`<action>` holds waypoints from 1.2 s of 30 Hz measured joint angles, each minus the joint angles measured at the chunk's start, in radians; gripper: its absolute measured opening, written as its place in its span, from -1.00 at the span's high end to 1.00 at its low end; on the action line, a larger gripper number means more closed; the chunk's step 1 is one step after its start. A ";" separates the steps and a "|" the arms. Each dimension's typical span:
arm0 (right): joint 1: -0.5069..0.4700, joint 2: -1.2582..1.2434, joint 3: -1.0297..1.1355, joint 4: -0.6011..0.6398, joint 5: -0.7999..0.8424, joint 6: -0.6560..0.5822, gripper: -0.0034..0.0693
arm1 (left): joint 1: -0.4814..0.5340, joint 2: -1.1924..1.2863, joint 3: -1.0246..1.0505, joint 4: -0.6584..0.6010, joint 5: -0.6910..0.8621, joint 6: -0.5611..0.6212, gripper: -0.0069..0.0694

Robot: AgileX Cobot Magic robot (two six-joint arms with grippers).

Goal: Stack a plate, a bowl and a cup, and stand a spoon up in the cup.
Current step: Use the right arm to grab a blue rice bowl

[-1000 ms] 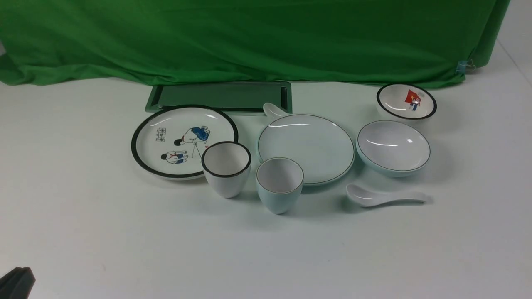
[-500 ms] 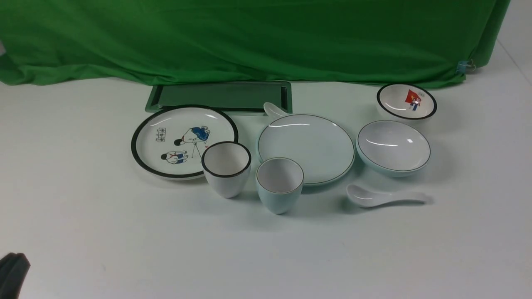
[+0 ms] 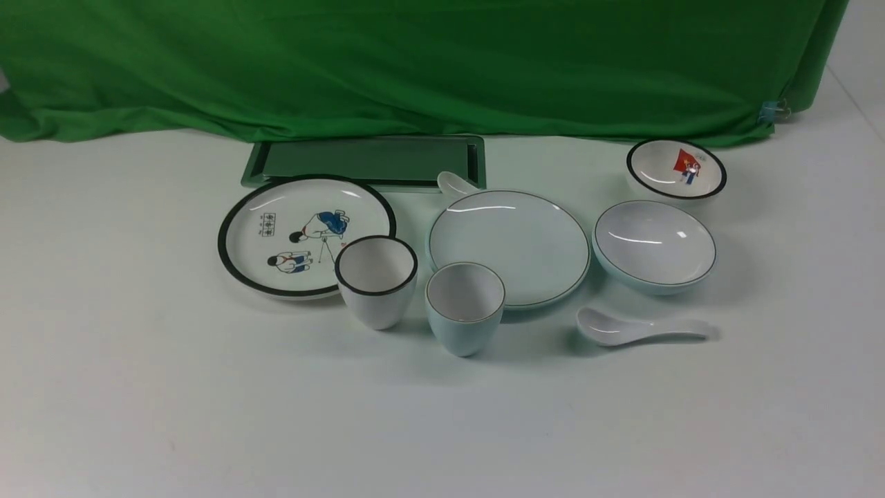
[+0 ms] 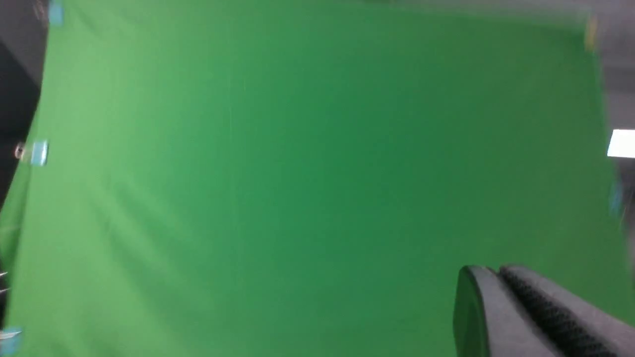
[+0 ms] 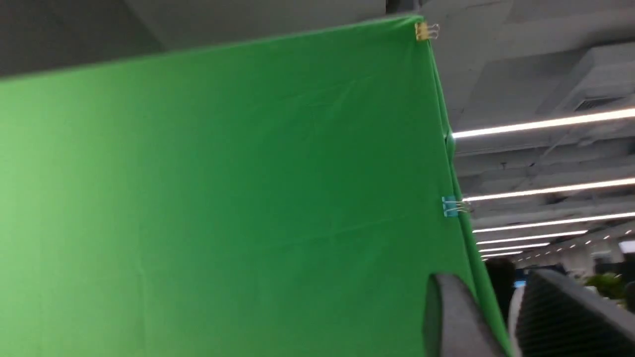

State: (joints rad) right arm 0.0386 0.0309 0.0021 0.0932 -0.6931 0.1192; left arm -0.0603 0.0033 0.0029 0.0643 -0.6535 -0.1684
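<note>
The pale blue-green plate [image 3: 509, 245] lies flat at the table's middle. Right of it sits the pale blue-green bowl [image 3: 654, 243]. The pale blue-green cup [image 3: 464, 304] stands upright at the plate's near left edge. A white spoon [image 3: 626, 328] lies in front of the bowl, scoop to the left. Neither gripper shows in the front view. In the left wrist view my left gripper [image 4: 491, 271] is shut and empty, facing the green cloth. In the right wrist view my right gripper [image 5: 488, 282] is open with nothing between its fingers.
A white black-rimmed plate with cartoon figures [image 3: 304, 232] and a white black-rimmed cup [image 3: 377, 280] stand left of the pale set. A small pictured bowl [image 3: 675, 169] sits far right. A green tray [image 3: 366, 160] lies at the back. Another white spoon's scoop [image 3: 453, 182] peeks behind the plate.
The dark tip of my left gripper at the front view's lower left corner has moved up and out of frame. The tableware has not moved.
</note>
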 joint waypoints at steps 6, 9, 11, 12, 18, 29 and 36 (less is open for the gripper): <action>0.000 0.177 -0.234 0.005 0.216 -0.109 0.84 | 0.000 0.156 -0.293 0.003 0.267 -0.120 0.89; 0.000 0.330 -0.358 0.005 0.283 -0.231 0.87 | 0.000 0.315 -0.453 0.018 0.399 -0.120 0.89; 0.000 0.462 -0.418 0.005 0.300 -0.305 0.87 | 0.000 0.451 -0.524 0.020 0.432 -0.123 0.89; 0.000 0.499 -0.435 0.005 0.305 -0.318 0.87 | 0.000 0.488 -0.544 0.020 0.440 -0.128 0.89; 0.018 0.830 -0.605 0.007 0.708 -0.223 0.87 | -0.030 0.839 -0.669 0.010 0.769 -0.147 0.89; 0.071 1.464 -1.146 0.233 1.291 -0.429 0.58 | -0.184 1.248 -0.824 -0.462 1.221 0.446 0.89; 0.055 1.811 -1.434 0.242 1.303 -0.383 -0.29 | -0.198 1.305 -0.854 -0.502 1.284 0.497 0.89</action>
State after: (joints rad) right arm 0.0932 1.8417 -1.4315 0.3352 0.6098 -0.2642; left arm -0.2584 1.3086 -0.8511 -0.4381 0.6303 0.3282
